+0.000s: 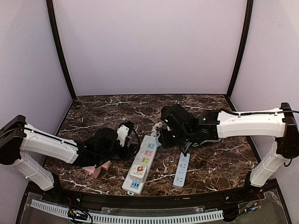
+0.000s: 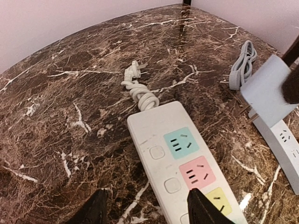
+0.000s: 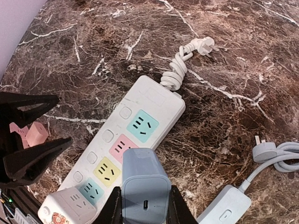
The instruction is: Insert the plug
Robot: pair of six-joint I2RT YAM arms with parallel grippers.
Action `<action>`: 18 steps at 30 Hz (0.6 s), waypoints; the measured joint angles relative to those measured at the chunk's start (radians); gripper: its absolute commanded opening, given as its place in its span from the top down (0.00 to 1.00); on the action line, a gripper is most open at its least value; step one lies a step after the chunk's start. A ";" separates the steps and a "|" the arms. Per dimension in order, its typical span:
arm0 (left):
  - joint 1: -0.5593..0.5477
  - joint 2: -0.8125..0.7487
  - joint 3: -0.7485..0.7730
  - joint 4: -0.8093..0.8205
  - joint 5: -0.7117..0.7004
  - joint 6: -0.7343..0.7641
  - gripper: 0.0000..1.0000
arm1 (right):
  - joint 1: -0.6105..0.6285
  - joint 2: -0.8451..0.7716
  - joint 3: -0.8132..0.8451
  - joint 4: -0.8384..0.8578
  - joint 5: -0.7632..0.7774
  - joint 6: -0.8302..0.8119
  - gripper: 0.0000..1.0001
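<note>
A white power strip [image 1: 142,163] with teal, pink, yellow and blue sockets lies slanted on the marble table; it also shows in the left wrist view [image 2: 161,140] and the right wrist view [image 3: 135,116]. My right gripper [image 3: 145,205] is shut on a pale blue charger plug [image 3: 144,179], held in the air over the strip's right edge near the pink socket [image 3: 122,145]. In the left wrist view the plug [image 2: 268,88] hangs to the right of the strip, prongs bare. My left gripper [image 2: 149,210] is open and empty, low over the strip's left side.
A white adapter cube [image 1: 138,171] sits in the strip's near end. A pale blue second strip [image 1: 181,169] lies to the right, its grey cord [image 2: 243,65] coiled behind. The white strip's coiled cord and plug [image 3: 180,65] lie at its far end. A pink object [image 1: 98,170] lies near left.
</note>
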 measured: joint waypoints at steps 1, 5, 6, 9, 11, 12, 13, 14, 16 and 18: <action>0.010 0.013 0.003 0.000 0.001 -0.003 0.40 | -0.004 0.005 0.005 -0.011 0.006 0.000 1.00; 0.034 0.056 0.037 -0.003 0.007 0.003 0.37 | -0.025 0.003 0.015 -0.079 0.008 0.022 1.00; 0.035 0.061 0.049 -0.003 0.011 0.008 0.36 | -0.032 0.001 0.015 -0.097 0.008 0.029 1.00; 0.036 0.069 0.086 0.000 0.020 0.024 0.33 | -0.056 -0.010 0.011 -0.153 -0.013 0.063 1.00; 0.042 0.080 0.113 0.006 0.029 0.034 0.32 | -0.066 -0.018 0.011 -0.196 -0.039 0.088 1.00; 0.046 0.086 0.125 0.009 0.034 0.037 0.31 | -0.069 -0.021 0.011 -0.210 -0.050 0.098 1.00; 0.054 0.093 0.137 0.014 0.039 0.040 0.30 | -0.072 -0.021 0.013 -0.229 -0.064 0.109 1.00; 0.063 0.103 0.147 0.017 0.045 0.044 0.29 | -0.073 -0.021 0.016 -0.243 -0.080 0.116 1.00; 0.080 0.122 0.163 0.027 0.061 0.048 0.29 | -0.075 -0.014 0.039 -0.284 -0.106 0.127 1.00; 0.094 0.141 0.171 0.037 0.078 0.052 0.29 | -0.076 0.006 0.087 -0.324 -0.122 0.134 1.00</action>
